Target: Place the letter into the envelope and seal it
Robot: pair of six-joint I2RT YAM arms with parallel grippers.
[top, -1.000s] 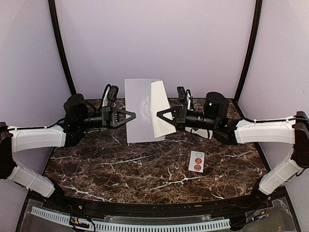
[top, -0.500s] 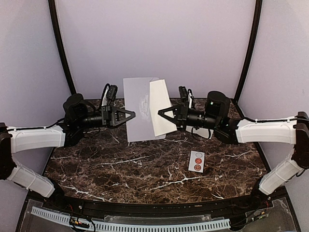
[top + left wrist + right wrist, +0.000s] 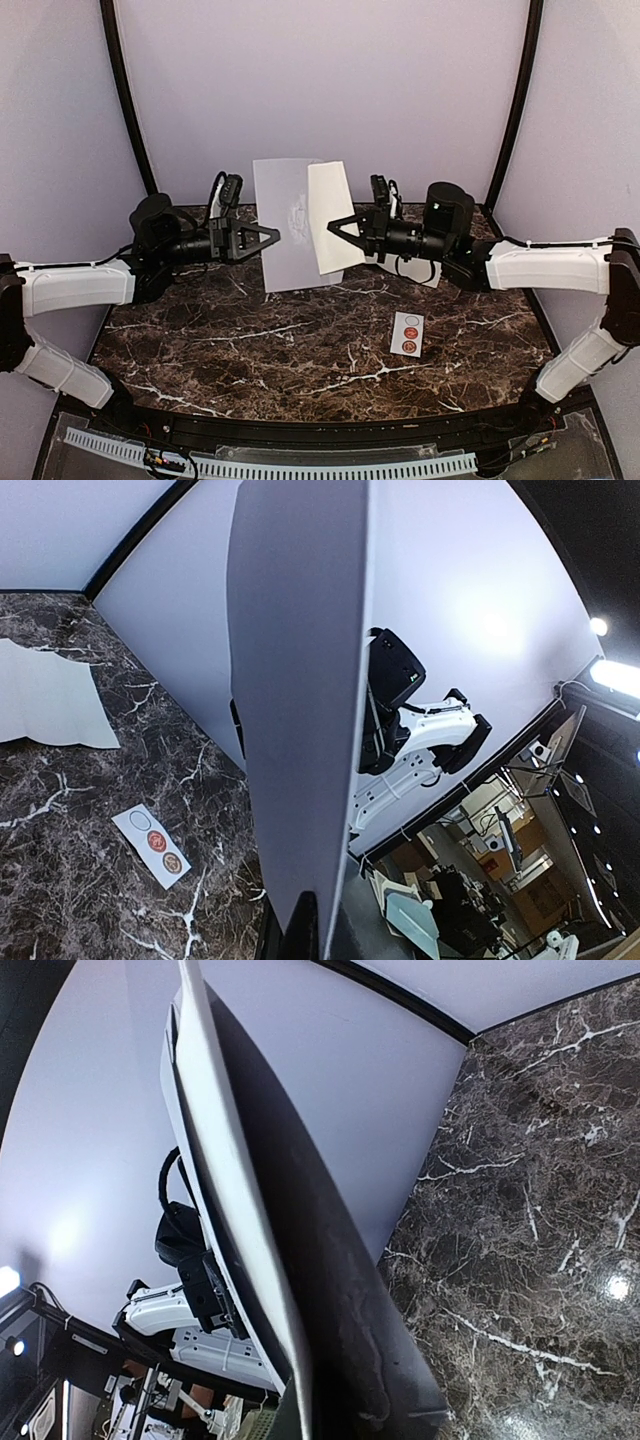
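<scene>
The envelope (image 3: pixel 283 200) stands upright above the rear centre of the marble table (image 3: pixel 300 350), just left of centre in the overhead view, with its broad grey-lavender face toward the camera and a faint emblem (image 3: pixel 298 213) near its middle. The left gripper (image 3: pixel 276 237) reaches in horizontally from the left of the frame. Its fingers are pressed together on the left edge of the envelope, roughly halfway up. In the left wrist view the envelope (image 3: pixel 300 680) appears nearly edge-on as a tall grey panel rising from the fingers at the bottom centre of the frame. The letter (image 3: pixel 335 200), a white sheet, stands upright just right of centre and tilts slightly. Its left portion overlaps the right portion of the envelope. The pictures do not show whether any part of the letter sits inside the envelope. The right gripper (image 3: pixel 332 227) reaches in horizontally from the right of the frame, with its claw pinching the lower half of the letter. In the right wrist view the letter (image 3: pixel 225 1190) runs edge-on from the top of the frame down to the bottom centre, with one lit side and one shaded side. A small white sticker strip (image 3: pixel 407 333) with round seals lies flat on the table in the lower right of the overhead view, well apart from both grippers. A loose white sheet (image 3: pixel 45 695) lies flat on the table at the left of the left wrist view.
</scene>
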